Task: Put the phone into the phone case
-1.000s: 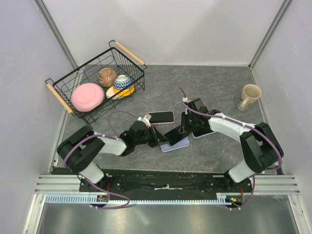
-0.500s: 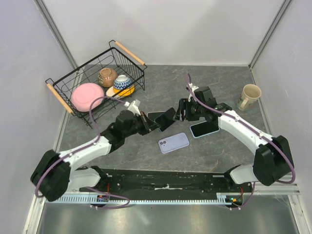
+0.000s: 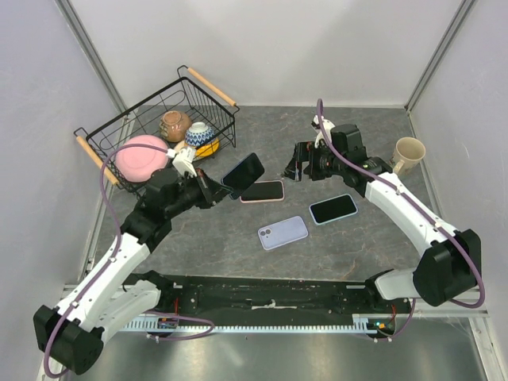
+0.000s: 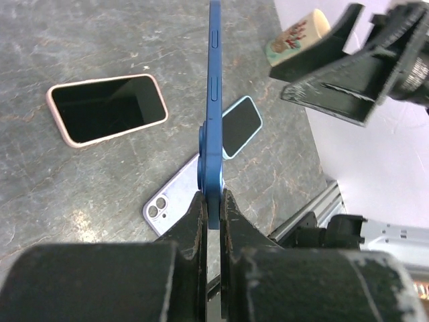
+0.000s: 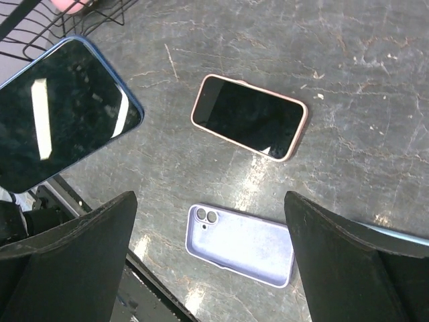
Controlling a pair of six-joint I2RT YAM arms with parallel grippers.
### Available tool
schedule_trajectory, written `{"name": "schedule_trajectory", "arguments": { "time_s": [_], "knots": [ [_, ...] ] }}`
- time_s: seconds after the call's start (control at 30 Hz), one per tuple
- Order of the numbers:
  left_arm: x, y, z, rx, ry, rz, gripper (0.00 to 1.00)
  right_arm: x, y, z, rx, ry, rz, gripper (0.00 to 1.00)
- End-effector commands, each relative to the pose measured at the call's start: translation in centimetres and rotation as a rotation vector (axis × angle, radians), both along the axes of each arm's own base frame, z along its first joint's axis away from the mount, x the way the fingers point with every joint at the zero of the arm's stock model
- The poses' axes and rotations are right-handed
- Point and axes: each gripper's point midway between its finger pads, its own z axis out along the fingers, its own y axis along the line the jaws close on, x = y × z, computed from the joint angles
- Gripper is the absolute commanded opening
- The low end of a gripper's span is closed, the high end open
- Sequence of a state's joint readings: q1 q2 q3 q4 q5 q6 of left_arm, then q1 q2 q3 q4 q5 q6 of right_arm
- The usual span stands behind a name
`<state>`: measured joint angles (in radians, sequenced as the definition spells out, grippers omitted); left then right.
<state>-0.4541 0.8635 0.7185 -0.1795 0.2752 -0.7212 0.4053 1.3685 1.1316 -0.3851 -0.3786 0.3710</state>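
A blue phone (image 3: 244, 172) hangs tilted above the table, and my left gripper (image 3: 225, 182) is shut on its lower end. Seen from the left wrist, the blue phone (image 4: 214, 100) stands edge-on between the fingers (image 4: 194, 221). The empty lilac phone case (image 3: 282, 232) lies open side up on the table, in front of and to the right of the phone. My right gripper (image 3: 295, 168) hovers open behind the case, holding nothing. From the right wrist, the lilac case (image 5: 241, 245) lies below the wide-open right gripper (image 5: 209, 201), and the blue phone (image 5: 60, 114) is at the left.
A pink-cased phone (image 3: 262, 191) lies face up just under the raised phone. A light-blue-cased phone (image 3: 332, 209) lies right of the lilac case. A wire basket (image 3: 135, 119) holding bowls stands at the back left. A mug (image 3: 408, 155) stands at the right.
My right gripper has opened, let go of the blue phone and drawn back. My left arm has carried the phone up and to the back left, away from the lilac case.
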Motion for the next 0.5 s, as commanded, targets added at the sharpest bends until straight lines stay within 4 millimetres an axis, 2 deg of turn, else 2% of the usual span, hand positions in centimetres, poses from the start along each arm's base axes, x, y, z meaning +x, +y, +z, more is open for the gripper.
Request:
{"name": "schedule_trajectory", "arguments": {
  "time_s": [0.0,0.17,0.37,0.47],
  "knots": [
    [-2.0,-0.8,5.2,-0.003,-0.2,-0.162,0.02,-0.3,0.8,3.6,0.052,-0.099,0.09,0.98],
    [-3.6,-2.0,6.8,-0.014,-0.266,-0.304,0.02,-1.6,1.9,6.0,0.129,-0.159,0.188,0.98],
    [-4.5,-2.6,8.3,-0.062,-0.35,-0.359,0.02,-5.2,3.6,10.0,0.286,-0.23,0.379,0.95],
    [-4.8,-3.1,9.0,-0.107,-0.376,-0.391,0.02,-7.1,4.2,11.4,0.373,-0.232,0.469,0.93]
  ]
}}
